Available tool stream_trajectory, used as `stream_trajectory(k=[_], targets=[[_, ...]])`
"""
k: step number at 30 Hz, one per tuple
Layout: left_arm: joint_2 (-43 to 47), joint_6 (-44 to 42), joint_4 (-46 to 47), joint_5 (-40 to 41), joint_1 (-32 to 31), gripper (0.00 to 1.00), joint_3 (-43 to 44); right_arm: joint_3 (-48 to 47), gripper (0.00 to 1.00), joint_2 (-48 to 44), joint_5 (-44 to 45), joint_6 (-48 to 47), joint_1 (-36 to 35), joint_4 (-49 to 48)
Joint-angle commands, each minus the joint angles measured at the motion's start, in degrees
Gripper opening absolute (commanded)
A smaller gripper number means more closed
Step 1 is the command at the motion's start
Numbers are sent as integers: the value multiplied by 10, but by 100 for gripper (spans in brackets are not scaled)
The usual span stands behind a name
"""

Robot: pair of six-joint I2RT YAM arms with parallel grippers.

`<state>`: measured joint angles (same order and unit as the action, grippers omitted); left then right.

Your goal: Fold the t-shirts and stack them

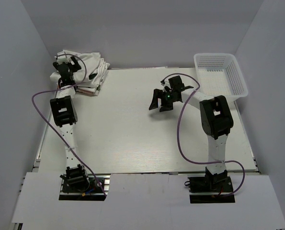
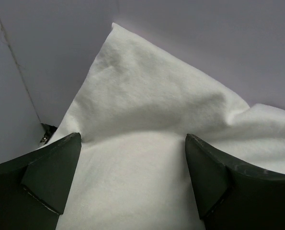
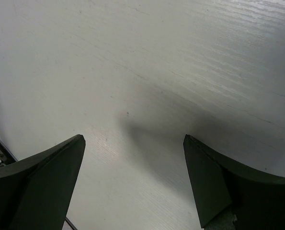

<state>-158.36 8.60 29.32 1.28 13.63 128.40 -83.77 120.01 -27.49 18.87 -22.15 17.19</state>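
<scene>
Top external view shows my two arms on the white table (image 1: 132, 139). The white mesh basket (image 1: 239, 81) sits at the far right corner of it. The t-shirts (image 1: 92, 67) are a long way left of the basket, in a soft whitish pile at the other far corner. They look folded and lie one on another, a bit messy on top.

My left gripper (image 1: 67, 64) is over that pile, on the side away from the basket. Its two fingers are spread wide. Left wrist view shows white cloth filling the gap between my dark fingers (image 2: 51, 177). A fold line runs across the cloth, and a pointy corner sticks up against the grey wall (image 2: 204, 43). I cannot tell if the fingers touch the cloth. They pinch nothing.

My right gripper (image 1: 161, 102) is nearer the basket, left of it and a bit closer to me, over bare table. Its fingers are spread wide too and hold nothing. Right wrist view shows only the white table top and a dark shadow between those fingers. A purple cable (image 1: 178, 136) loops beside my right arm.
</scene>
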Motion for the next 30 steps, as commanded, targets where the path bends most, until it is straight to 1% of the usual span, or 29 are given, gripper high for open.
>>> stream_trajectory(k=[1,5,8,9,10,11,12,13,14,15,16,17,18,20,23,25,26,28,29,30], targets=[[-13,20,-66,-20,21,99,-40,-8,90,23,16,-2,-3,38],[-8,42,-117,-20,26,99,-19,-2,90,8,18,-2,-8,36],[36,72,-147,-15,32,99,-32,15,90,-16,22,-9,-11,28],[53,83,-147,-15,32,99,-61,20,90,-28,23,-10,-11,27],[103,105,-153,-2,32,99,-86,23,90,-35,30,-12,-11,24],[134,117,-127,11,32,99,-117,30,90,-43,48,-13,-16,25],[168,128,-104,43,32,99,-195,37,90,-72,69,-10,-18,13],[202,149,-76,58,32,99,-236,62,90,-83,77,-8,-19,8],[263,158,-33,71,32,99,-269,69,90,-106,80,-6,-23,-4],[288,158,-17,76,32,99,-318,78,90,-127,72,-3,-26,-21],[310,158,-12,82,32,99,-334,104,90,-135,68,-3,-27,-29],[327,158,-21,87,32,99,-347,110,90,-155,66,-2,-29,-36],[355,158,-32,100,32,99,-347,117,90,-171,65,-2,-33,-43],[376,158,-51,101,32,99,-354,142,90,-194,71,-1,-36,-51],[415,158,-79,87,32,99,-373,179,90,-225,72,1,-43,-64],[439,153,-98,64,25,99,-384,190,90,-251,74,2,-45,-71],[451,142,-103,58,17,99,-397,210,90,-258,76,4,-47,-76],[498,142,-117,10,11,99,-416,225,90,-286,82,12,-47,-95],[515,164,-117,-38,11,99,-440,244,90,-303,87,14,-47,-97],[532,164,-124,-57,6,99,-451,250,90,-308,90,21,-47,-102]])
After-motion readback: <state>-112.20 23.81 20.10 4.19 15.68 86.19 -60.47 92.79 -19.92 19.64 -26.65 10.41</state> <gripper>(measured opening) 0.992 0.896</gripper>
